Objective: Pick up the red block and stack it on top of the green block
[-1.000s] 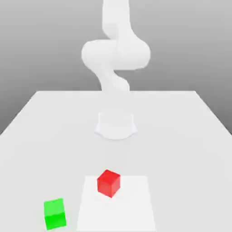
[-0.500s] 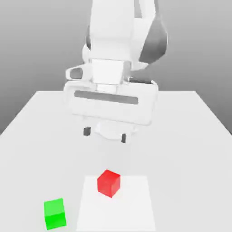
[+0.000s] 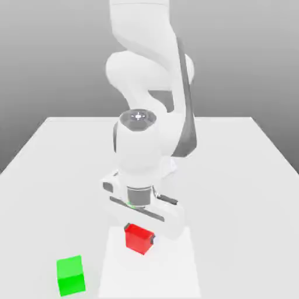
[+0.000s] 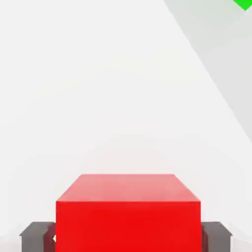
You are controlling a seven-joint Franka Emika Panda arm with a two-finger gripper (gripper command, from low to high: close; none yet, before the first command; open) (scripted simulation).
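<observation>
The red block (image 3: 138, 240) sits on a paler white square (image 3: 175, 268) near the table's front. My gripper (image 3: 139, 233) has come straight down over it, one dark finger against each of two opposite sides, shut on it. In the hand view the red block (image 4: 128, 216) sits between the grey fingertips (image 4: 37, 236), which press against its sides. The green block (image 3: 70, 275) stands apart on the table, toward the exterior view's left and a little nearer the front edge; a corner of the green block (image 4: 243, 4) shows in the hand view.
The white table (image 3: 233, 175) stretches back to the arm's base behind the hand. Its front edge lies close to both blocks. The arm's bulk rises directly above the red block.
The hand has dropped from well above the table down onto the red block, and its fingers have gone from wide open to shut on the block. Neither block has moved.
</observation>
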